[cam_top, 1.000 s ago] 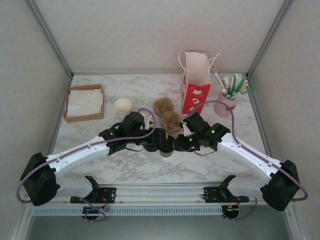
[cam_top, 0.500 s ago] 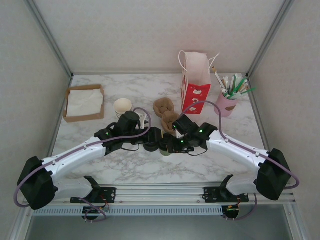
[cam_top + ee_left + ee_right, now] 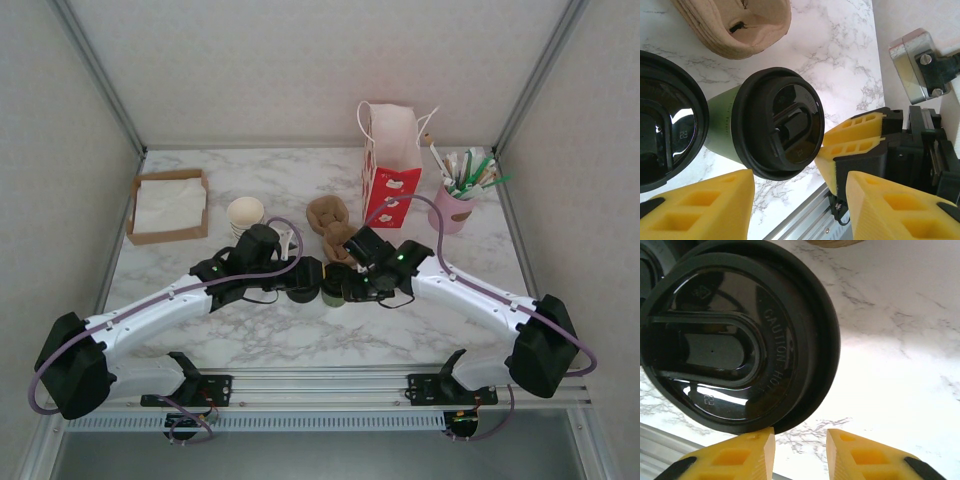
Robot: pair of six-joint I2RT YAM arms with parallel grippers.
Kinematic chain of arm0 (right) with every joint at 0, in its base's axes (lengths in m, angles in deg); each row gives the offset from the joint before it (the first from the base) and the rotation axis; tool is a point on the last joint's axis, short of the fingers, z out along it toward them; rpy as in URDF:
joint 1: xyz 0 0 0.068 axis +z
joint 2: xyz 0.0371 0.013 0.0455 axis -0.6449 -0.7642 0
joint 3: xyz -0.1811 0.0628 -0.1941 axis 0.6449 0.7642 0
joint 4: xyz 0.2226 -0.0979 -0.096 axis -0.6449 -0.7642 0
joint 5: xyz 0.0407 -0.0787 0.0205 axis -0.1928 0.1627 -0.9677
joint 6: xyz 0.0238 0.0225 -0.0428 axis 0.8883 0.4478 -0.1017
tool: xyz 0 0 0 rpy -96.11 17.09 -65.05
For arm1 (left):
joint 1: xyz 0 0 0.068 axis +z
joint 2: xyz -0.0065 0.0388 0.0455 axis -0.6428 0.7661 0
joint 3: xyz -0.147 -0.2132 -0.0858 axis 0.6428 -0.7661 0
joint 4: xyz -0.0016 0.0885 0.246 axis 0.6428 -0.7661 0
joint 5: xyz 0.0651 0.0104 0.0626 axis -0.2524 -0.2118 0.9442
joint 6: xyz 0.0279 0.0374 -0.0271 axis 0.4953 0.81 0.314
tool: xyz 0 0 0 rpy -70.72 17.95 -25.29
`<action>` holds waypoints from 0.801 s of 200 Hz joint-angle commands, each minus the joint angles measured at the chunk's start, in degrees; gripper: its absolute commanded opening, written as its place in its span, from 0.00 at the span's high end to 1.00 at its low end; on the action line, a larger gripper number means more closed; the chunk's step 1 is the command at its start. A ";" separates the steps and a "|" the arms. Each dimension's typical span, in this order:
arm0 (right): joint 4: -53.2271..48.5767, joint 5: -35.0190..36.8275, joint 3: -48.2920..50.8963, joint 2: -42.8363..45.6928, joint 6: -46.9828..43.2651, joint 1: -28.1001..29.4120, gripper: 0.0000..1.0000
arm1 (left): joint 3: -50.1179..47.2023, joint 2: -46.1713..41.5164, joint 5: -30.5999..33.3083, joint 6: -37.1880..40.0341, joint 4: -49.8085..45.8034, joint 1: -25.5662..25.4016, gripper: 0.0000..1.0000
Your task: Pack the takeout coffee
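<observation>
Top external, arms (image 3: 160,300) flanking takeout coffee (image 3: 333,290)

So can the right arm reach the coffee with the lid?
Probably yes. The right hand is right beside the takeout coffee, nothing between them, but its fingers look too close together to go round it yet.

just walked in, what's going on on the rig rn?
Both arms meet at the small green paper cup with a round black plastic lid, mid-table. The left tool is about half open and faces the cup without touching it. The right tool sits at the lid's rim with a narrow gap, holding nothing. The cup stands on the marble tabletop, not yet in the red-and-white paper bag.
</observation>
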 commanded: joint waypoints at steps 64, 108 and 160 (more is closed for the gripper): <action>-2.43 1.57 -2.57 0.83 -3.25 -2.19 0.66 | -1.26 -0.63 -0.55 0.20 1.54 0.56 0.50; 0.52 -2.93 -1.33 2.32 -2.24 -2.41 0.77 | -0.53 0.12 -0.37 0.42 1.81 0.48 0.57; 6.64 -9.39 2.23 4.42 1.11 -5.86 1.00 | 3.35 4.35 0.74 2.28 1.05 -0.98 0.72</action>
